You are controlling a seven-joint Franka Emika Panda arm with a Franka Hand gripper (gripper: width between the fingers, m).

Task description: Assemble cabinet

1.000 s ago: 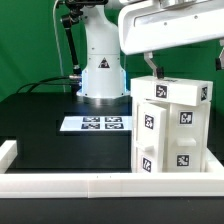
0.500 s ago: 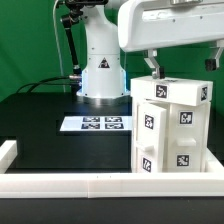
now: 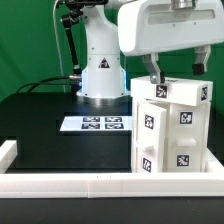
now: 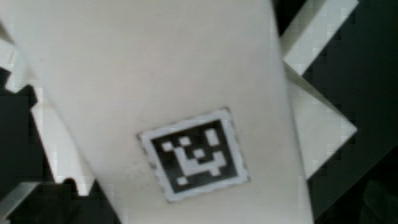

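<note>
The white cabinet (image 3: 170, 125) stands upright at the exterior view's right, with black-and-white tags on its front, side and top. My gripper (image 3: 175, 74) hangs straight over its top, its two fingers spread wide and their tips level with the top edge. It holds nothing that I can see. In the wrist view a white cabinet panel (image 4: 169, 90) with one tag (image 4: 196, 150) fills the picture. The dark fingertips (image 4: 18, 205) show only at the picture's edges, so the gripper (image 4: 210, 208) straddles this panel.
The marker board (image 3: 97, 123) lies flat on the black table beside the cabinet. The arm's white base (image 3: 103, 75) stands behind it. A long white border rail (image 3: 100, 186) runs along the front, with another rail piece (image 3: 8, 152) at the exterior view's left.
My gripper has turned over the cabinet top; the fingers are still at its top edge. The cabinet has not moved.
</note>
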